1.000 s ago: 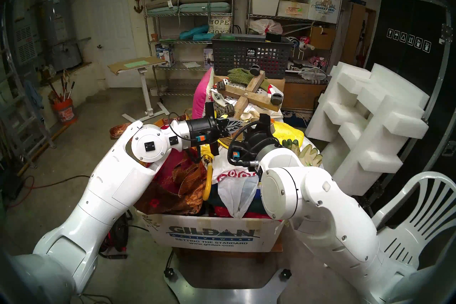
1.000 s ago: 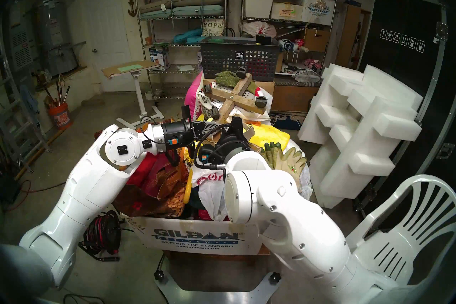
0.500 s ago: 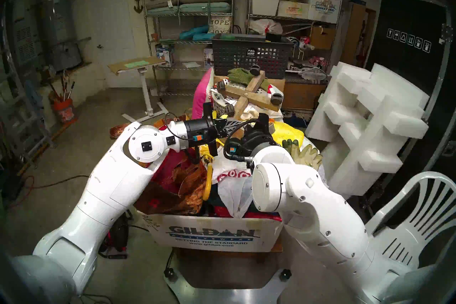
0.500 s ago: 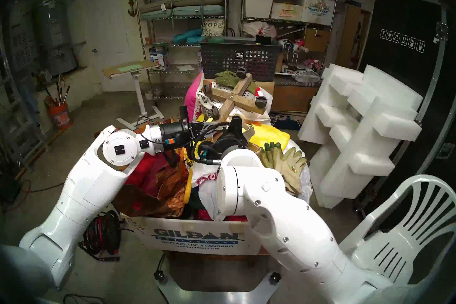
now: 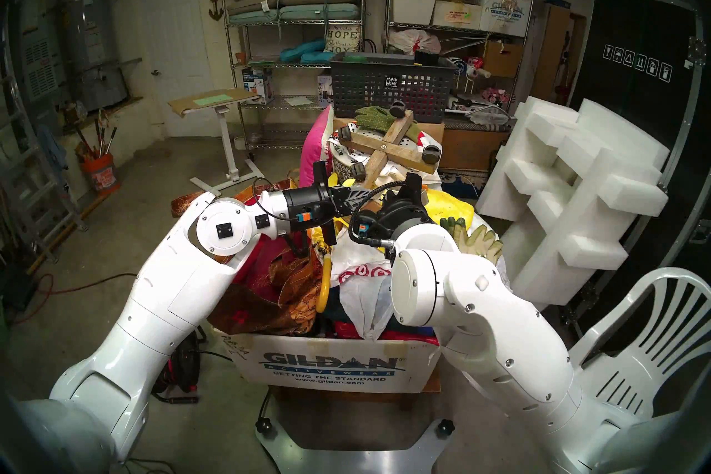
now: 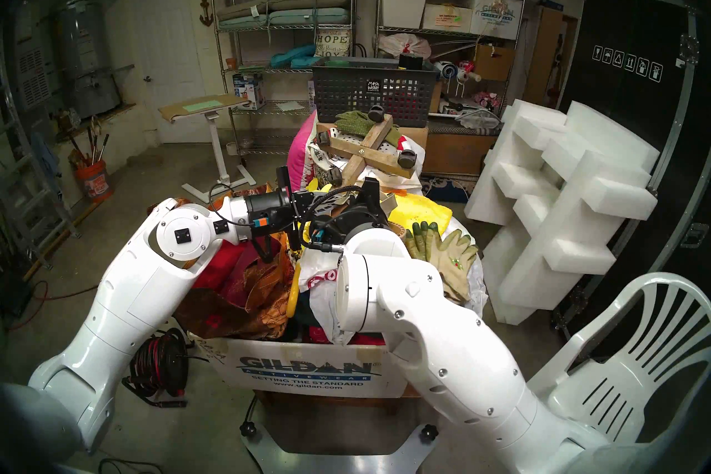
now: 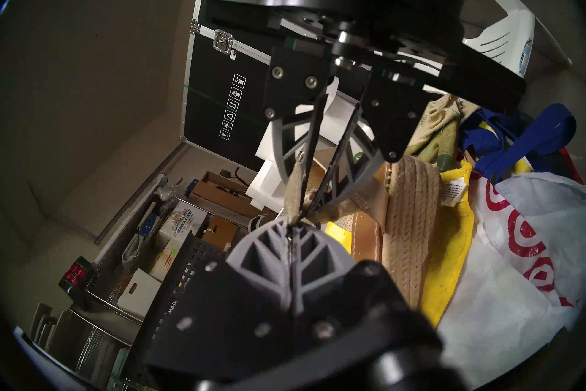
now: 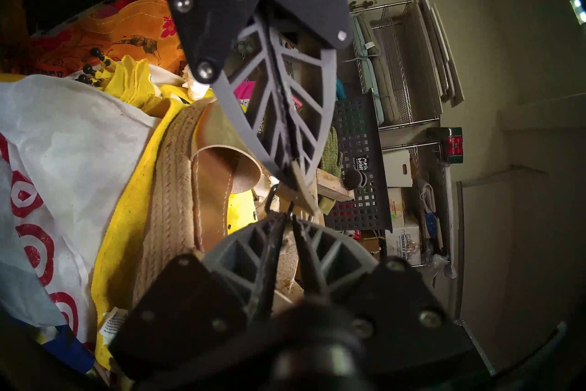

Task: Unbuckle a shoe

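Right elbow swung leftward over garage's cluttered Gildan box.

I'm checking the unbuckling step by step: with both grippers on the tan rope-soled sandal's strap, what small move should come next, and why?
Probably a short pull apart. The left gripper is shut on the thin tan strap end, and the right gripper pinches the small metal buckle; the tan rope-soled sandal lies on a yellow cloth. Easing the strap back might free it.
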`<state>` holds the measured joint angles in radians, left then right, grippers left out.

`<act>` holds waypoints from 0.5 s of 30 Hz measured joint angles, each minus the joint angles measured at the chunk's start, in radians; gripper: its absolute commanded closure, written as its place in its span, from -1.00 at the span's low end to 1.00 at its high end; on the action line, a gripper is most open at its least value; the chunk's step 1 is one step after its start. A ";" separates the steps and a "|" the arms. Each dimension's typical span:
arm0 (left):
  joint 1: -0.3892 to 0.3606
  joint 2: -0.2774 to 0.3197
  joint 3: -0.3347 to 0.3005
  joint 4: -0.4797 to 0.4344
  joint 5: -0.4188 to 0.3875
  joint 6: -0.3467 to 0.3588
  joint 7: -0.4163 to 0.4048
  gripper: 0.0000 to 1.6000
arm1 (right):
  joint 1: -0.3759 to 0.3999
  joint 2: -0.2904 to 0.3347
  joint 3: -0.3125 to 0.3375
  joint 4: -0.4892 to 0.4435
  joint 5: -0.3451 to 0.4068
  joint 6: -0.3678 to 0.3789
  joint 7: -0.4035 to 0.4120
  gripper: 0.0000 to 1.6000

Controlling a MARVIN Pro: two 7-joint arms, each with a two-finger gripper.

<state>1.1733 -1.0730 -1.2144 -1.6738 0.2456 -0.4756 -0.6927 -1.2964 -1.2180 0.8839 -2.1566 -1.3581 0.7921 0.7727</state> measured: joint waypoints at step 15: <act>0.010 0.013 0.000 -0.010 -0.013 -0.005 -0.002 1.00 | 0.008 -0.012 -0.009 0.006 0.000 -0.005 0.003 0.19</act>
<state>1.1833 -1.0604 -1.2144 -1.6841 0.2328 -0.4810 -0.6950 -1.2888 -1.2295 0.8751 -2.1506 -1.3584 0.7873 0.7758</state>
